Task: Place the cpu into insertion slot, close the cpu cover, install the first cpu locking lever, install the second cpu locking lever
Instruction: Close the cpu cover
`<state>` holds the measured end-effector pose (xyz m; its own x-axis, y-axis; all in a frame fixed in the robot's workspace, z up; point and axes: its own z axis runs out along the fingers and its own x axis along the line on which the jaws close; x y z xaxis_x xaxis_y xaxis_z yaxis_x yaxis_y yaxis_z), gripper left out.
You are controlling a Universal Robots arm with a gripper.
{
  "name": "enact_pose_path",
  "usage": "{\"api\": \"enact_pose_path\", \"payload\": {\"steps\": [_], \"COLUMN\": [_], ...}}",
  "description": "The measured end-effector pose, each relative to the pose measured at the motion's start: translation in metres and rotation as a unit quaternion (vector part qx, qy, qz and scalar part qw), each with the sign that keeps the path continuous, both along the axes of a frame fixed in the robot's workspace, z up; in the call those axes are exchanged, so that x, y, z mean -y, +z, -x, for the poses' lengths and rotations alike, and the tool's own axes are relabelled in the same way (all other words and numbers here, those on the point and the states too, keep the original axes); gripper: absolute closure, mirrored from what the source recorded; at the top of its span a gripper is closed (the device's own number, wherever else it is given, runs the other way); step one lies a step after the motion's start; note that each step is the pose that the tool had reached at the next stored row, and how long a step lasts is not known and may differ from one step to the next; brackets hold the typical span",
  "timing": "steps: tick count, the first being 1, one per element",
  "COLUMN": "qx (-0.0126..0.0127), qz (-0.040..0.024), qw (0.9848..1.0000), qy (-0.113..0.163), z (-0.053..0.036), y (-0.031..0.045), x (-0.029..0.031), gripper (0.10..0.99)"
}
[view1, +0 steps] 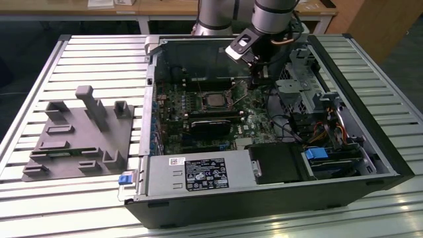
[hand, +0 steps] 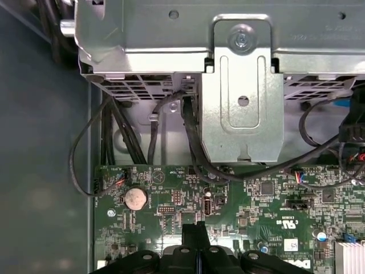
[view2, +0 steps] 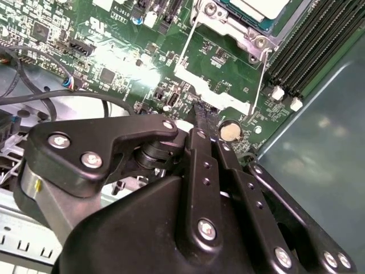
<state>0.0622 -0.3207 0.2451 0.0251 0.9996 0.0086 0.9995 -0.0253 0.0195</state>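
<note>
I see gripper fingers together, empty, over motherboard near seated cpu, inside open case; white label on power supply.

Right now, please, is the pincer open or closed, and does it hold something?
Pincer: closed, fingertips together, holding nothing that I can see, low over the motherboard.

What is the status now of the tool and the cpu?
Tool shut, empty, low over the motherboard. Cpu seated in socket, cover down around it. Wire lever beside socket, clear of tool.
</note>
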Motion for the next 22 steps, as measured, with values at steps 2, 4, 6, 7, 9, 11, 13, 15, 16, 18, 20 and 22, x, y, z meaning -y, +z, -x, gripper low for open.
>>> {"api": "enact_pose_path", "payload": {"steps": [2, 4, 6, 7, 9, 11, 13, 15, 16, 18, 20, 22], "qx": [0.0000, 0.0000, 0.0000, 0.0000, 0.0000, 0.0000, 0.0000, 0.0000, 0.0000, 0.0000, 0.0000, 0.0000], "qz": [0.0002, 0.0001, 0.0000, 0.0000, 0.0000, 0.0000, 0.0001, 0.0000, 0.0000, 0.0000, 0.0000, 0.0000], "qw": [1.0000, 1.0000, 1.0000, 1.0000, 1.0000, 1.0000, 1.0000, 1.0000, 1.0000, 1.0000, 1.0000, 1.0000], "qy": [0.000, 0.000, 0.000, 0.000, 0.000, 0.000, 0.000, 0.000, 0.000, 0.000, 0.000, 0.000], "z": [0.0015, 0.0043, 0.0065, 0.0068, 0.0070, 0.0071, 0.0078, 0.0086, 0.0089, 0.0095, 0.0097, 0.0101], "y": [-0.0002, -0.0003, -0.0003, -0.0004, -0.0004, -0.0004, -0.0004, -0.0004, -0.0004, -0.0004, -0.0004, -0.0004], "x": [0.0000, 0.0000, 0.0001, 0.0001, 0.0000, 0.0000, 0.0000, 0.0000, 0.0000, 0.0000, 0.0000, 0.0000], "gripper": [0.980, 0.980, 0.980, 0.980, 0.980, 0.980, 0.980, 0.980, 0.980, 0.980, 0.980, 0.980]}}
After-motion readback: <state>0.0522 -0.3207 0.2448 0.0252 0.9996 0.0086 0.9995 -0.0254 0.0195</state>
